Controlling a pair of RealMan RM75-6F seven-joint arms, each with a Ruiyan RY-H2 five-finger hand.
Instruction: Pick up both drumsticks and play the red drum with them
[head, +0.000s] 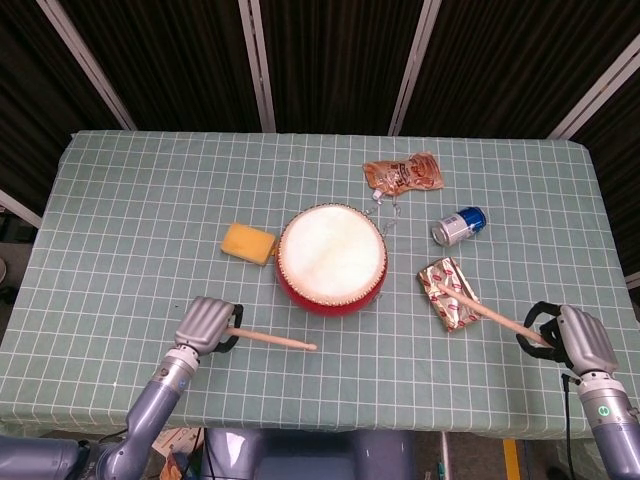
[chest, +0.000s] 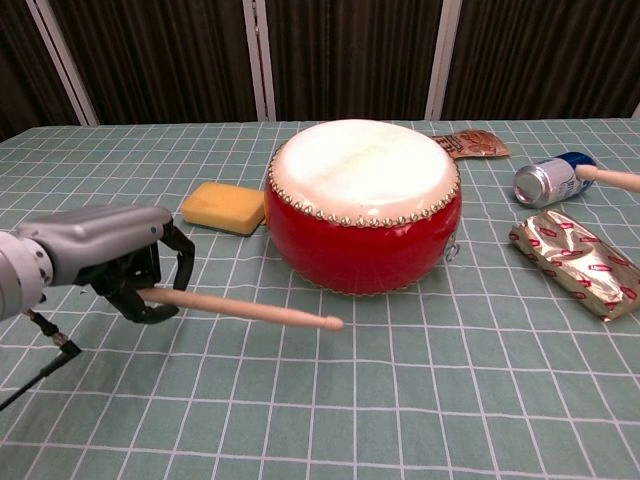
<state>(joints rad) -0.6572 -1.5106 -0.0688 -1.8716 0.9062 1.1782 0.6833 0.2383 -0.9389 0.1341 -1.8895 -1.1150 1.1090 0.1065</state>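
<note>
Now my left hand (chest: 120, 262) gripped one stick (chest: 250, 311) left of the drum (chest: 362, 205); my right hand (head: 568, 337) held the other stick (head: 480, 311), right of it.

The head view looks steeply down from high above the near edge of the table (head: 130, 190), taking in all four edges. The chest view sits low and close at that near edge, facing the far edge. Both share the red drum (head: 331, 258) (chest: 362, 205).
</note>
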